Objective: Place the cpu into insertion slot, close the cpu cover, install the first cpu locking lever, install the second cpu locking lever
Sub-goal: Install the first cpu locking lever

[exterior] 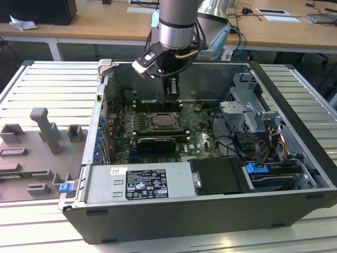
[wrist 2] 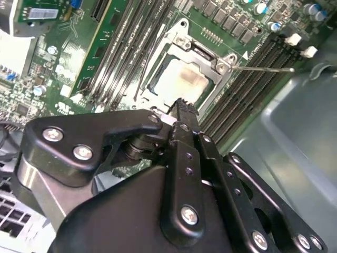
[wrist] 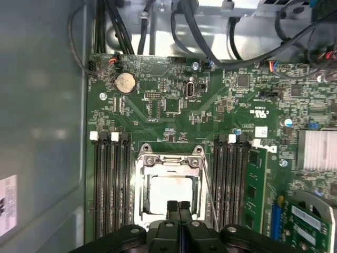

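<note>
Open PC case point(exterior: 295, 95), labelled PSU point(exterior: 105, 184): claw point(wrist: 179, 206) clenched, empty, over cpu point(wrist: 168, 191) in insertion slot point(wrist: 142, 184).

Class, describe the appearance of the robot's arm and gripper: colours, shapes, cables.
The arm is a silver-grey cylinder with a blue cap and dark cables alongside. The gripper is black, with jointed link bars fastened by silver screws.

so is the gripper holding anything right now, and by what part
Nothing is held: the gripper is shut on itself, tips over the edge of the cpu cover, and the cpu shows through its window.
</note>
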Robot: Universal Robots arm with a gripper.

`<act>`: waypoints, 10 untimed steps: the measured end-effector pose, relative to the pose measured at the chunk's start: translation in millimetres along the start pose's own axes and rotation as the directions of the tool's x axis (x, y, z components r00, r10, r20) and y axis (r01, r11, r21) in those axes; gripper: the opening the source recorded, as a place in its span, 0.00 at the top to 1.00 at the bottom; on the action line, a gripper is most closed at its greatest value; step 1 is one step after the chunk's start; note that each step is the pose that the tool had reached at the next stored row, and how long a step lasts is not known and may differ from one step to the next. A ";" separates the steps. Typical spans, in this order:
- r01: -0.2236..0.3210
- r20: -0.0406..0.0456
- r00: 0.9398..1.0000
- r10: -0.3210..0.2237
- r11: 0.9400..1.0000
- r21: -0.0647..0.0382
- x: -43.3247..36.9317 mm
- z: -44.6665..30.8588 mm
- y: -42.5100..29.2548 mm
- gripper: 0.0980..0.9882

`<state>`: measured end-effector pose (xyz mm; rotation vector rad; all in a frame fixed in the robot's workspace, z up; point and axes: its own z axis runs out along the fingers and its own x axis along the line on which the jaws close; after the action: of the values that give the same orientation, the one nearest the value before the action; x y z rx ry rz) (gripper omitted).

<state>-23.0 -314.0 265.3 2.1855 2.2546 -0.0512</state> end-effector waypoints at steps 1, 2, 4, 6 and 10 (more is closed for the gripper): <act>0.000 0.001 1.000 0.000 1.000 -0.001 0.2 -2.7 -0.1 0.99; 0.000 0.003 1.000 0.000 1.000 -0.003 0.4 -5.7 0.0 0.99; 0.000 0.006 1.000 0.000 1.000 -0.010 0.9 -12.8 -0.3 0.99; 0.006 0.007 1.000 -0.005 1.000 -0.027 1.9 -16.4 -0.4 0.99; 0.107 0.010 0.994 -0.106 0.994 -0.029 1.9 -16.2 -0.4 0.99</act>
<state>-23.1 -311.7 281.5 2.0455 2.3499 -0.0269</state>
